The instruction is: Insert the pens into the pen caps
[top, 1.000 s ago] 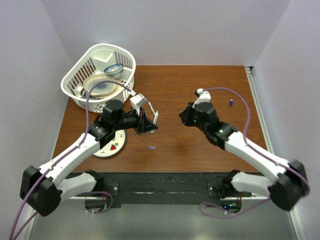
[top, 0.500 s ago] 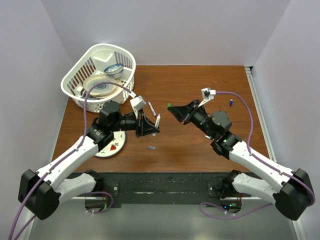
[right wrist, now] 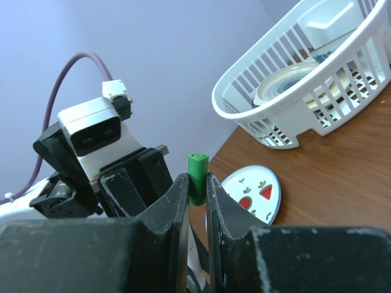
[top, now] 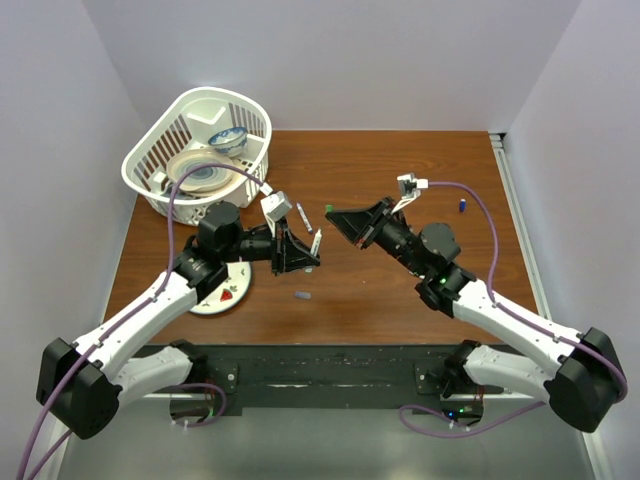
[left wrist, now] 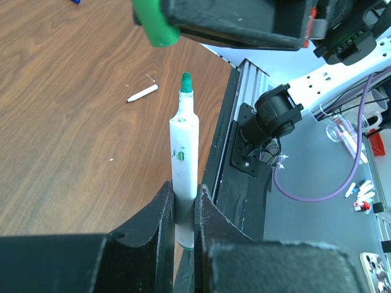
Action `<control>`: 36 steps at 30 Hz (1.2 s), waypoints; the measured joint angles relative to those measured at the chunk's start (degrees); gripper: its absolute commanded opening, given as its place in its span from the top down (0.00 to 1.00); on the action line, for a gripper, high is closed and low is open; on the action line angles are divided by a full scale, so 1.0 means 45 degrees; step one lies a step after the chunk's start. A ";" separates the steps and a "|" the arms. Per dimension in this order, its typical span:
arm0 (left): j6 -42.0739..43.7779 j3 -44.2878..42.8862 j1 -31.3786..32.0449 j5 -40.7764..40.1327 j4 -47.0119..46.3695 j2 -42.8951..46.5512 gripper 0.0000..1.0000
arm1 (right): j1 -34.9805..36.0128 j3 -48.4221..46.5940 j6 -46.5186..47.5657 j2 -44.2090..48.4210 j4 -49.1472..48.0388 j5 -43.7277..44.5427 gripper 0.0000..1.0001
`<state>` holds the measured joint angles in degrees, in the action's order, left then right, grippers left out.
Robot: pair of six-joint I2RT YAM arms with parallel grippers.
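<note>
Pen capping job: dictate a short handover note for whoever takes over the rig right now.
Left gripper: shut on a green-tipped pen, tip uncovered.
Right gripper: shut on the green cap.
Both are held above the table, cap near the tip but not on it.
On the table: a second pen, the blue cap far right, the grey-purple cap near the middle. A third pen is under the right arm.
Done: no pen capped yet.
Left: seat the green cap, then cap the others.
</note>
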<state>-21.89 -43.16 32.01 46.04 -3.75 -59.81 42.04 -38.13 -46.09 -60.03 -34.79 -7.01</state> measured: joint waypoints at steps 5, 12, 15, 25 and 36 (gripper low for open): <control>0.0000 0.0000 0.0000 -0.0005 0.0000 0.0000 1.00 | 0.0170 -0.0219 0.0005 0.0000 0.0005 0.0039 1.00; -0.0005 0.0000 0.0000 -0.0010 0.0000 0.0000 1.00 | 0.0345 -0.0432 0.0107 0.0000 0.0029 0.0092 1.00; -0.0005 0.0000 0.0000 -0.0019 0.0000 0.0005 1.00 | 0.0423 -0.0432 0.0155 0.0000 0.0155 0.0151 1.00; -0.0010 0.0000 0.0000 -0.0092 0.0005 0.0010 1.00 | 0.0699 -0.0476 0.0398 0.0000 0.0306 0.0335 1.00; -0.0403 0.0087 0.0000 0.0049 -0.0350 0.0058 1.00 | 0.1010 -0.0471 0.0903 0.0049 0.0466 0.0447 1.00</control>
<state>-23.70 -42.76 32.01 46.26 -5.32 -59.55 46.59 -40.25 -42.02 -59.81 -32.69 -4.99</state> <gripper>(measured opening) 0.147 0.155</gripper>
